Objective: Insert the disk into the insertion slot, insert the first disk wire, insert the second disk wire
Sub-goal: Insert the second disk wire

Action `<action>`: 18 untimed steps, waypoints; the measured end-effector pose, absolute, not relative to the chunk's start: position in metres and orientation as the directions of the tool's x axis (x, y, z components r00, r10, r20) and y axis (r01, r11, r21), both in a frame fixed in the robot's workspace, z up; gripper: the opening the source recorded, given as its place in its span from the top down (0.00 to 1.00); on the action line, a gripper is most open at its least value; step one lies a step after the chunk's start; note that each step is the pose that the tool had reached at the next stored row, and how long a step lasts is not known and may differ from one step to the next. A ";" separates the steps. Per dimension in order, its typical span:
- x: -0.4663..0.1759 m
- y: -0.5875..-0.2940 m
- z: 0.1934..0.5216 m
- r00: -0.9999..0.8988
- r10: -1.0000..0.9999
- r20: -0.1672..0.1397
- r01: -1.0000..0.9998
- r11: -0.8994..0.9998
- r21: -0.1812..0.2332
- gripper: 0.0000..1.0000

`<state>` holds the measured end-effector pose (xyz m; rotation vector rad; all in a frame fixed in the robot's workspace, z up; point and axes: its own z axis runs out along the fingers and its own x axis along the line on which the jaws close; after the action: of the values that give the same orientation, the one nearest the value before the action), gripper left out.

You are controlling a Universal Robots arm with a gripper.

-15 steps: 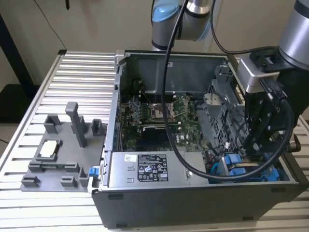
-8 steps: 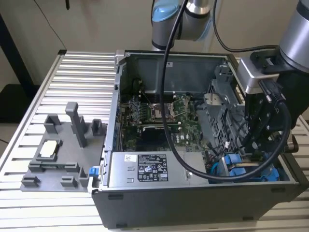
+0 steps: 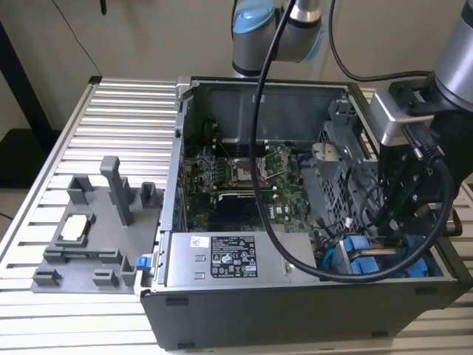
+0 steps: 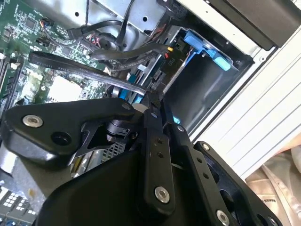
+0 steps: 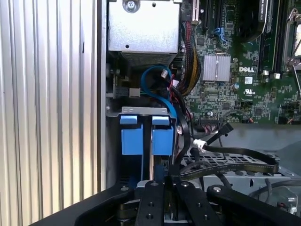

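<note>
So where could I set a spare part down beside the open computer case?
The ribbed aluminium table is bare behind the grey plastic fixture, and again in front of it. Inside the dark open computer case, the corner by the blue drive carriers is crowded with black cables and the gripper.

The corner of the open computer case [image 3: 310, 310] at the exterior view's right is crowded by the blue drive carriers [image 5: 146, 136], seated side by side in the grey drive cage [image 3: 336, 166]. The gap above them is crossed by black cables [image 5: 225, 162] and a blue cable [image 5: 157, 84]. Freer room is left over the motherboard [image 3: 244, 177], bounded by the silver power supply box [image 3: 236, 259] and the case walls.
</note>
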<state>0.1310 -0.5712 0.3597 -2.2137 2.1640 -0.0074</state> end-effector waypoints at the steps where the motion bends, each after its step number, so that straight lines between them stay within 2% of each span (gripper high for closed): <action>1: 0.132 -0.572 0.360 0.023 -0.999 -0.029 -0.999 -0.022 -0.035 0.84; 6: 0.136 -0.574 0.359 0.022 -0.999 -0.030 -0.999 -0.021 -0.029 0.84; 12: 0.137 -0.574 0.355 0.017 -0.998 -0.063 -0.999 -0.016 -0.029 0.84; 18: 0.139 -0.574 0.352 0.005 -0.998 -0.064 -1.000 -0.003 -0.027 0.84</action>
<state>0.1390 -0.5743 0.3518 -2.1802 2.1715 0.0408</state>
